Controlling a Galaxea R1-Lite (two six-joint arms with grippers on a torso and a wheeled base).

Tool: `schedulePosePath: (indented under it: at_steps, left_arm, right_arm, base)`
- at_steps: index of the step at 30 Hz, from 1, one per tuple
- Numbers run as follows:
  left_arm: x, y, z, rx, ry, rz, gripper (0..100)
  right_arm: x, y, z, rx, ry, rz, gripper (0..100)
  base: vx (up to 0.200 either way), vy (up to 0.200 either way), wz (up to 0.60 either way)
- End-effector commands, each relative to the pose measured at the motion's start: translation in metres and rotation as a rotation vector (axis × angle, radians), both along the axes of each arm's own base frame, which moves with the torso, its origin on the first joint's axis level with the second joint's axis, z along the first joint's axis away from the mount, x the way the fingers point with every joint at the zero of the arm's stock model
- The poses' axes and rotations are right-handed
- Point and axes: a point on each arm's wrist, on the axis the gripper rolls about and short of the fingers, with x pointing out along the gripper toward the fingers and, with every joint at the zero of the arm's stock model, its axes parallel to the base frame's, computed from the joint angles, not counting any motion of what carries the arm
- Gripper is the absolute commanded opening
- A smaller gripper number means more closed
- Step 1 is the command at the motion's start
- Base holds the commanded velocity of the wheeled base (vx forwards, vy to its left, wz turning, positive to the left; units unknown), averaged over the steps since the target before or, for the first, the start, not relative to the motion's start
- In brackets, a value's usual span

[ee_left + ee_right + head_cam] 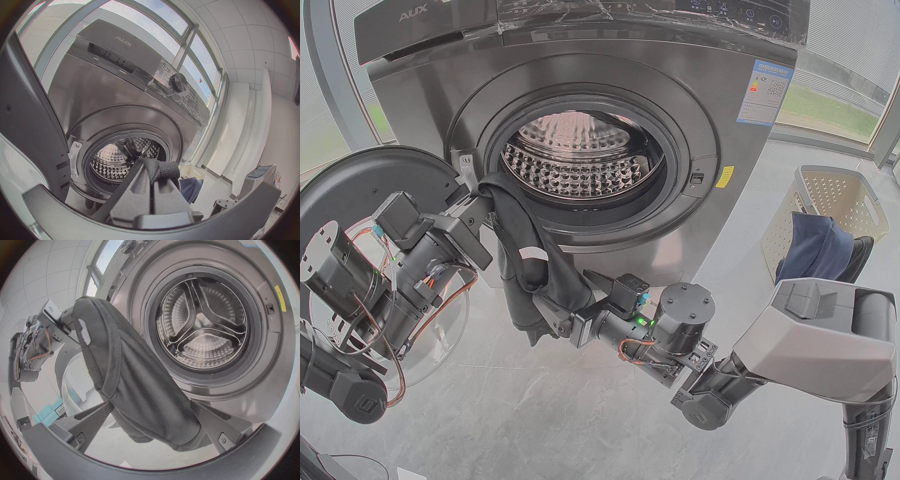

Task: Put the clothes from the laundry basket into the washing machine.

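We see the left gripper (479,195) pinched tight on the top edge of a dark garment (528,250), just beside the hinge side of the washing machine (675,94) opening. The garment hangs down in front of the drum (581,156), outside it. The right gripper (562,301) sits lower, fingers spread wide with the lower cloth bunched between them. The door (356,181) stands open at left. A laundry basket (844,194) at right holds a blue garment (815,247).
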Motion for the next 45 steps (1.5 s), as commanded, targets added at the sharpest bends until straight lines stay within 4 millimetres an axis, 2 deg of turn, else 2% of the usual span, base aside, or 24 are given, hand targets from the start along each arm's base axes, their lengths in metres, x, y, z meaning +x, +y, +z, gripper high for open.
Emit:
schedulePosePath:
  at_steps: [1, 6, 7, 12, 14, 19, 24, 28, 32, 35, 42, 45]
  left_arm:
    - [0.0, 0.0, 0.0, -0.001, -0.001, -0.001, 0]
    - [0.0, 0.0, 0.0, -0.003, 0.0, -0.001, 0]
    - [0.0, 0.0, 0.0, -0.003, 0.0, -0.001, 0]
    - [0.0, 0.0, 0.0, -0.001, 0.003, -0.001, 0]
    - [0.0, 0.0, -0.001, 0.0, 0.006, -0.002, 0]
    - [0.001, 0.0, -0.004, 0.004, 0.014, -0.002, 0]
    - [0.001, 0.001, -0.005, 0.01, 0.02, 0.001, 0]
    - [0.0, 0.002, -0.006, 0.013, 0.02, -0.001, 0]
    - [-0.001, 0.004, -0.01, 0.018, 0.036, 0.0, 0]
    - [-0.002, 0.005, -0.012, 0.025, 0.045, -0.001, 0]
    - [-0.006, 0.006, -0.018, 0.048, 0.061, 0.003, 0]
    - [-0.006, 0.004, -0.019, 0.057, 0.059, -0.003, 0]
  right_arm:
    - [0.016, 0.002, -0.004, 0.007, -0.007, -0.023, 100]
    - [0.021, 0.003, -0.002, 0.007, -0.034, -0.034, 100]
    - [0.023, 0.001, -0.002, 0.006, -0.043, -0.042, 0]
    - [0.021, -0.008, 0.009, 0.013, -0.065, -0.056, 0]
    - [0.015, -0.014, 0.022, 0.024, -0.073, -0.058, 0]
    - [0.001, -0.027, 0.04, 0.034, -0.076, -0.065, 0]
    - [-0.02, -0.052, 0.071, 0.072, -0.086, -0.067, 0]
    - [-0.016, -0.079, 0.091, 0.133, -0.084, -0.119, 0]
    - [-0.015, -0.096, 0.103, 0.152, -0.109, -0.159, 0]
    - [-0.025, -0.103, 0.113, 0.167, -0.123, -0.156, 0]
    - [-0.062, -0.133, 0.131, 0.204, -0.147, -0.152, 0]
    - [-0.068, -0.137, 0.136, 0.208, -0.151, -0.153, 0]
  base:
    - [0.0, 0.0, 0.0]
    - [0.0, 0.0, 0.0]
    - [0.0, 0.0, 0.0]
    - [0.0, 0.0, 0.0]
    - [0.0, 0.0, 0.0]
    - [0.0, 0.0, 0.0]
    - [0.0, 0.0, 0.0]
    - [0.0, 0.0, 0.0]
    - [0.0, 0.0, 0.0]
    - [0.0, 0.0, 0.0]
    - [0.0, 0.0, 0.0]
    - [0.0, 0.0, 0.0]
